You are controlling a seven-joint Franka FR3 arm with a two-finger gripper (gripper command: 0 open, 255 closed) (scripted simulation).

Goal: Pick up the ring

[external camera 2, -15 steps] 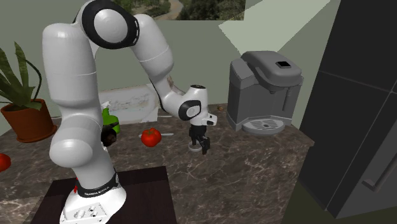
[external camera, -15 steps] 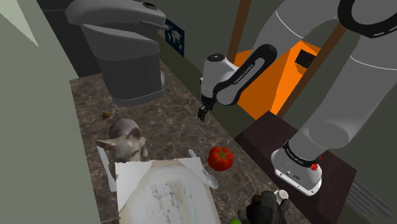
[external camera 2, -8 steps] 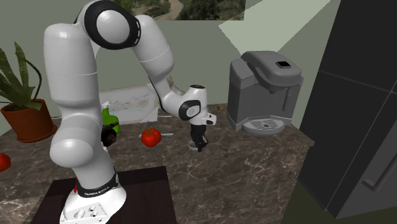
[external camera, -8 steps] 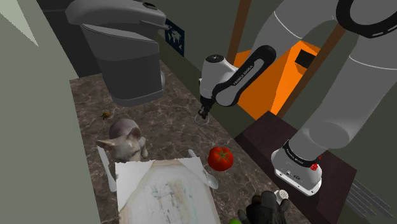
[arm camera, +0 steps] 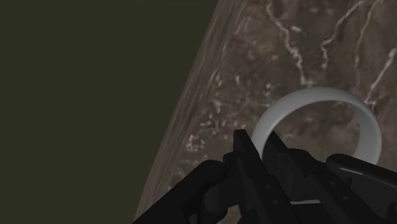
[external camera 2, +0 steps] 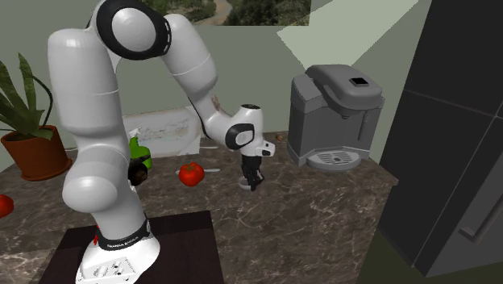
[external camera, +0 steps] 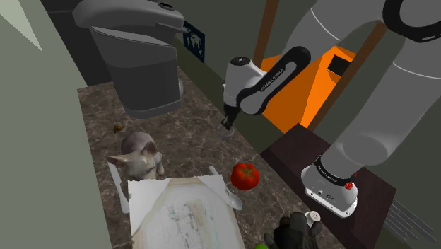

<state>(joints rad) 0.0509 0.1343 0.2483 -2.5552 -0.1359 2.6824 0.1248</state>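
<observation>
Brown marble worktop (external camera: 191, 145) carries the grey boxy coffee machine (external camera: 138, 71); pale round ring (arm camera: 318, 95) just in front of it, round red tomato (external camera: 245, 175) farther out.

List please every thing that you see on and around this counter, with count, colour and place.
ring: one, pale grey, held just above the counter near its edge
coffee machine: one, grey, on the counter by the wall
tomato: two, red, one between ring and stand, one at second exterior view's left edge
animal figure: one, grey, beside the tray
tray: one, white, along the wall
bottle: one, green, partly hidden by the arm
plant: one, green in a brown pot, second exterior view's left
stand: one, dark, under the arm
arm: one, white
tool: one, black, fingers clasping the ring's rim
</observation>
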